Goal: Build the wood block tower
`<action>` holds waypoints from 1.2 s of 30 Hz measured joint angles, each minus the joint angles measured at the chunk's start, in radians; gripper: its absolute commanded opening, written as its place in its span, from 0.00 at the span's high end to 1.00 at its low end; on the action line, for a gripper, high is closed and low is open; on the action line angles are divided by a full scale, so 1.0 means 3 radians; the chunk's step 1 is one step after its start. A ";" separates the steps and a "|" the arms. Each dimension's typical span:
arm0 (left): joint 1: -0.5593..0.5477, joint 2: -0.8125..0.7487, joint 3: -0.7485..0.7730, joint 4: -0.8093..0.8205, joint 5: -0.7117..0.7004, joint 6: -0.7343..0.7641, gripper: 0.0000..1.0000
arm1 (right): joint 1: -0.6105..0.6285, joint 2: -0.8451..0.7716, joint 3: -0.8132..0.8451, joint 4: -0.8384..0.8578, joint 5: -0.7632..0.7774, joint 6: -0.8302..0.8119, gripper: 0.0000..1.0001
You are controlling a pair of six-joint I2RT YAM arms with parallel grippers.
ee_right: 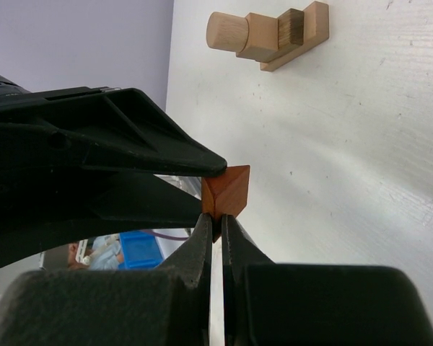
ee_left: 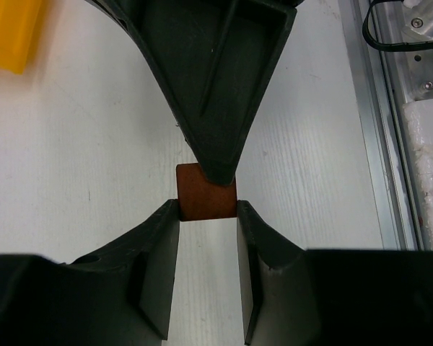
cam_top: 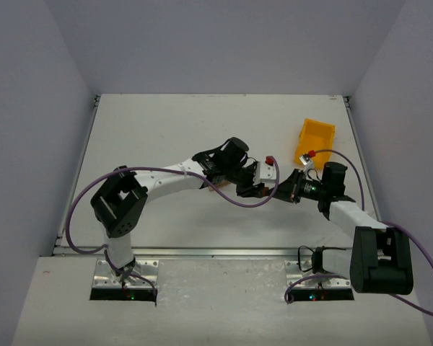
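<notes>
**Item: reddish-brown wedge piece [ee_right: 229, 189], mid-handover**

- **Location.** We find it between the two claws, where the arms meet in the middle of the table [ee_right: 346, 180]. It is not on the stack.
- **Left claw [ee_left: 208, 207].** Closed onto the piece. In its own wrist view the wedge sits squarely between the two pads, with both side faces touched.
- **Right claw [ee_right: 215, 220].** Fingers pressed together. Their tips meet at the wedge's lower corner and appear to nip that thin edge. We cannot tell how firm this hold is.
- **Wood block tower [ee_right: 268, 36].** It stands well apart from the claws. It has a flat base plank [ee_right: 310, 32], a dark block [ee_right: 291, 27], a pale block [ee_right: 260, 37] and a round wooden piece [ee_right: 226, 32] at the far end, each touching the next.
- **Also present.** Yellow bin [cam_top: 316, 138], near the right arm.

**Handling note (our judgement).**
- The step in hand is passing the wedge from one claw to the other.
- Both claws have it now, so only one should let go, and only once the broad side grip proves secure.
- The releasing fingers should part slowly and draw straight back, so the corner is not dragged or twisted.
- We would then check that the wedge sits level in the pads before carrying it toward the stack.
- The stack is narrow and a nudge could topple it.
</notes>
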 measured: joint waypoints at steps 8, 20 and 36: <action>0.0000 -0.0025 -0.0039 0.0006 0.0030 0.0002 1.00 | 0.0000 -0.0015 0.0126 -0.0341 0.0154 -0.0278 0.40; -0.0001 -0.0113 -0.0044 0.0000 0.0059 -0.0082 1.00 | -0.0003 -0.0589 0.0232 -0.0981 0.0774 -0.0759 0.01; 0.0028 -0.0208 -0.0024 -0.0238 -0.0154 -0.0088 1.00 | -0.0003 -0.1173 0.0290 -0.1711 0.2018 -0.0930 0.01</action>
